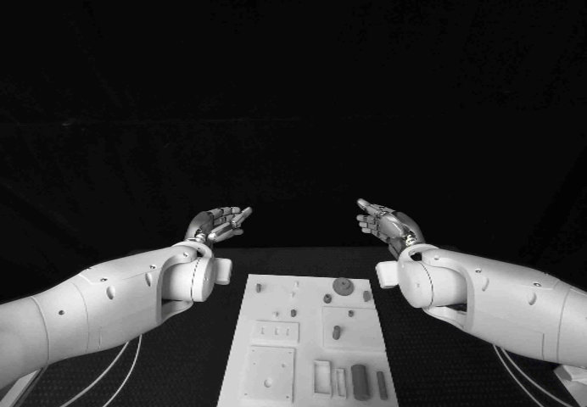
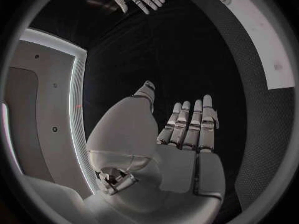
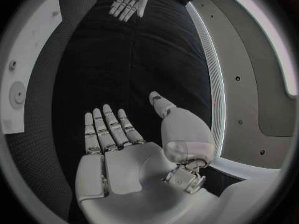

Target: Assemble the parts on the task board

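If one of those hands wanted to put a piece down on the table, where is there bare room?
Bare black table lies on either side of the task board, under each arm, and beyond its far edge, between the left hand and right hand. The board itself is crowded with parts and recesses.

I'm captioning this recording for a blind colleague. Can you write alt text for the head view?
Two white robot arms reach in from either side, the left hand and right hand raised, fingers apart, holding nothing, beyond the far end of a white task board. Small grey parts lie on the board, untouched.
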Motion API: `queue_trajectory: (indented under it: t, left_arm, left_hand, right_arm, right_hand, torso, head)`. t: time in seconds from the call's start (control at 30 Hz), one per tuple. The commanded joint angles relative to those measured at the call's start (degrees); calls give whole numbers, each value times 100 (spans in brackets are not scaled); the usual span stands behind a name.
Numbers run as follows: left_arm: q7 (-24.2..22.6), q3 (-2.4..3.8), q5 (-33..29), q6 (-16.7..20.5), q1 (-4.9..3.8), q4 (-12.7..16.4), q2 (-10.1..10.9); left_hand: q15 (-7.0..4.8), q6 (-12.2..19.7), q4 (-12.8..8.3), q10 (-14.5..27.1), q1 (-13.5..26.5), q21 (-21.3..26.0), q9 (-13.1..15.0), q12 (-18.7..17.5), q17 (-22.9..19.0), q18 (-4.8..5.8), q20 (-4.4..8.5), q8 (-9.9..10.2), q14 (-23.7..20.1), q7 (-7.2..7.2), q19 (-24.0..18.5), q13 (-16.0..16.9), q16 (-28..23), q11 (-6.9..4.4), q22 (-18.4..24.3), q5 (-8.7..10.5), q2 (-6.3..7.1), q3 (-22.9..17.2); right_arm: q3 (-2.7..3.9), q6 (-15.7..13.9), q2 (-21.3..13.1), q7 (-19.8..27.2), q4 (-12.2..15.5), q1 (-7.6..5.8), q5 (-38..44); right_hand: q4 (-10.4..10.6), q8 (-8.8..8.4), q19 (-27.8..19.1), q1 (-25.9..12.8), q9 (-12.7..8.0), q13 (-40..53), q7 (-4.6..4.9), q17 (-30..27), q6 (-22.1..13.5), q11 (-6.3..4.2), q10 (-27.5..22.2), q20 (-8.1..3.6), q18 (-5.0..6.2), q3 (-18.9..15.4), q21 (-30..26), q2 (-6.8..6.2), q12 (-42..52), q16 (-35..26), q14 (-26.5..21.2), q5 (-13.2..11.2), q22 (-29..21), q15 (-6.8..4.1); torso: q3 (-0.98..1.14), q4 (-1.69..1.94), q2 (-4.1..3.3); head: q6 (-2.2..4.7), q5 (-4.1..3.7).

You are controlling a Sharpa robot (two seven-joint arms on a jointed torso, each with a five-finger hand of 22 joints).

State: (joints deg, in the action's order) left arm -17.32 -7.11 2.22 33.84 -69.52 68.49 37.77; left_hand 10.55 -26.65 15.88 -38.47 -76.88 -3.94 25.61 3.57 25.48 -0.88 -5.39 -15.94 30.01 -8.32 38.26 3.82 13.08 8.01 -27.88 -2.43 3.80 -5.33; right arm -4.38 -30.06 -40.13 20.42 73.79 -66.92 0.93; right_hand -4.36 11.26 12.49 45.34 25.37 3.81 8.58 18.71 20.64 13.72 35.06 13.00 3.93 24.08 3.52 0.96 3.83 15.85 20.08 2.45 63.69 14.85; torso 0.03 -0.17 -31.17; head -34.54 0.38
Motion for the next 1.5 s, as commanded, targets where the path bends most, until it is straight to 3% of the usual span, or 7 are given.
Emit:
queue_trajectory:
  t: [0.03, 0.4, 0.67, 0.8, 0.97, 1.2, 1.5]
  left_arm:
    - [790, -75, 336, -887, -128, -310, -108]
    - [1064, -185, 417, -1154, -278, -654, -220]
    - [732, -187, 1161, -1622, -277, -570, -49]
    - [693, -185, 1175, -1772, -279, -502, 25]
    - [663, -181, 1636, -2043, -315, -273, 168]
    - [584, -170, 1937, -2310, -358, 220, 411]
    - [539, -164, 1826, -2141, -494, 1078, 907]
  left_hand:
    - [44, -144, 79, -159, -313, -36, 100, 35, 101, 88, -18, -71, 141, -28, 165, 19, 70, 26, -111, -46, 10, -14]
    - [48, -159, 80, -197, -320, -40, 103, 51, 110, 88, -16, -81, 184, -48, 172, 27, 97, 40, -114, -47, -18, 14]
    - [52, -459, 82, -599, -385, -159, 148, 204, 189, -8, 24, -223, 614, -261, 421, 84, 326, 200, -168, -50, -72, 83]
    - [-59, -753, 66, -1210, -515, -486, 178, 483, 413, -289, 123, -346, 1531, -424, 1049, 206, 817, 356, -308, -68, -84, 49]
    - [-445, -1560, 72, -2265, -801, -980, 265, 935, 723, -491, 391, -682, 2475, -332, 1936, 478, 1305, -11, -556, -56, -142, 10]
    - [-551, -1856, -80, -2528, -1637, -1082, 203, 873, 912, -436, 523, -662, 2685, -233, 2112, 572, 1333, -102, -654, -60, -141, -249]
    - [-595, -1920, 73, -2532, -1662, -1140, 127, 667, 1080, -368, 617, -554, 2787, -165, 2196, 571, 1302, -86, -739, -52, -8, -70]
  right_arm:
    - [-67, 1348, 92, -755, -335, -135, 249]
    - [-232, 2245, 269, -1284, -968, -399, 368]
    - [-233, 1811, 356, -923, -1454, -403, 2057]
    - [-232, 1672, 313, -939, -1456, -405, 3262]
    - [-230, 2308, 286, -1090, -1483, -474, 4506]
    - [-230, 2566, 270, -1042, -1492, -507, 6455]
    - [-229, 1716, 154, -1175, -1072, -520, 7942]
  right_hand:
    - [-17, 72, 36, 201, 105, 21, 620, 74, 119, 37, 152, 82, 59, 114, 47, 0, 52, 76, 106, 32, 256, 39]
    - [-175, 191, 69, 405, 236, 35, 643, 218, 243, 55, 232, 73, 66, 111, 98, 9, 89, 239, 268, 32, 419, 58]
    - [-803, 519, 514, 913, 406, 119, 549, 325, 755, -60, 752, 35, 176, 169, 330, -27, 342, 493, 665, 34, 1262, 36]
    - [-1183, 709, 1084, 1175, 447, 180, 529, 428, 1139, -76, 1171, -28, 392, 269, 568, -80, 529, 776, 1211, 40, 1246, 26]
    - [-1243, 1010, 2117, 1633, 516, 290, 408, 617, 1826, -282, 1922, -98, 747, 418, 925, -247, 840, 1283, 2308, 43, 1202, -406]
    - [-1256, 1210, 2951, 2006, 619, 472, 215, 833, 2376, -593, 2661, -127, 1019, 388, 1144, -281, 1109, 1621, 3174, 39, 1125, -781]
    - [-1249, 1459, 4493, 2318, 829, 1039, -95, 1541, 3063, -1192, 3970, -559, 1107, 114, 1876, -456, 1789, 2610, 4592, 45, 1275, -1523]
  torso:
    - [2, 0, 0]
    - [2, 0, 0]
    - [-18, 1, 3]
    - [-12, 11, -12]
    - [24, 28, -82]
    - [51, 80, -224]
    - [112, 173, -468]
  head:
    - [1, -1]
    - [1, -1]
    - [-93, 10]
    - [-89, 0]
    - [-89, -16]
    - [-88, -93]
    - [-60, -137]
